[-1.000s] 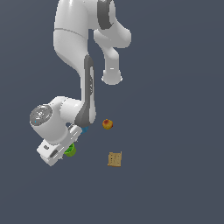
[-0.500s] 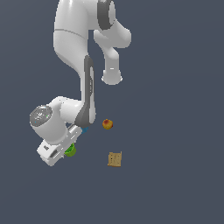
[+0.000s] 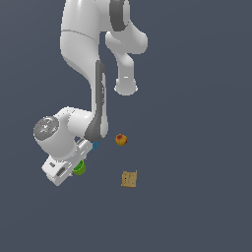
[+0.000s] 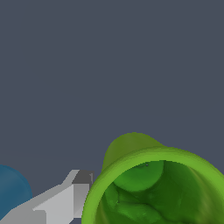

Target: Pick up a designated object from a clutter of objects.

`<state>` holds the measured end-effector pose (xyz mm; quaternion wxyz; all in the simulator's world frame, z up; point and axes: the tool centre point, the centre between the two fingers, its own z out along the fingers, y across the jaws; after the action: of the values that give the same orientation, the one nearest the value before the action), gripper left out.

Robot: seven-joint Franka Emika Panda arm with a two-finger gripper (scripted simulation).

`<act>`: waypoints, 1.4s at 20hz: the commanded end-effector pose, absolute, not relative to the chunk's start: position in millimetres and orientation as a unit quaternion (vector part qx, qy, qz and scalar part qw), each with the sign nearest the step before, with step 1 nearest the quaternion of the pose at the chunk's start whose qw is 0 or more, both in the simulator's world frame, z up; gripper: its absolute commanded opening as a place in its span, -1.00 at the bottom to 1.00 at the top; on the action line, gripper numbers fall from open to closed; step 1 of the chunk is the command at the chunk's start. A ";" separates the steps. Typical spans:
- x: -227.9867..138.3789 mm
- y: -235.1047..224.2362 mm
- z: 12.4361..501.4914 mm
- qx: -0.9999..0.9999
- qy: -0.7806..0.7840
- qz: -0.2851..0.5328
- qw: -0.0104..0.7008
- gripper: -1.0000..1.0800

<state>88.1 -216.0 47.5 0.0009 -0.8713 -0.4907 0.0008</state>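
Note:
The green cup fills the near part of the wrist view, its hollow mouth facing the camera. In the exterior view it peeks out from under the white hand. My gripper is right at the cup. One grey finger lies against the outside of the cup's rim, and the other finger is hidden. The blue cup stands just beside that finger, and a sliver of it shows behind the hand. The red-yellow ball and the tan box lie to the right of the hand in the exterior view.
The grey floor stretches around the objects. The arm's white links rise above the hand and hide part of the clutter.

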 end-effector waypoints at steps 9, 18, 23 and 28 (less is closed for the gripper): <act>67.5 -202.5 91.4 -0.871 -0.491 0.000 0.000 -1.00; 33.8 -180.8 159.7 -0.871 -0.491 0.000 0.000 -1.00; 13.8 -167.8 201.0 -0.871 -0.491 0.000 0.000 -1.00; -6.6 -154.3 244.0 -0.871 -0.491 0.000 0.000 -1.00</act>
<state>-0.2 -158.5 230.2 0.0004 -0.8713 -0.4908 0.0007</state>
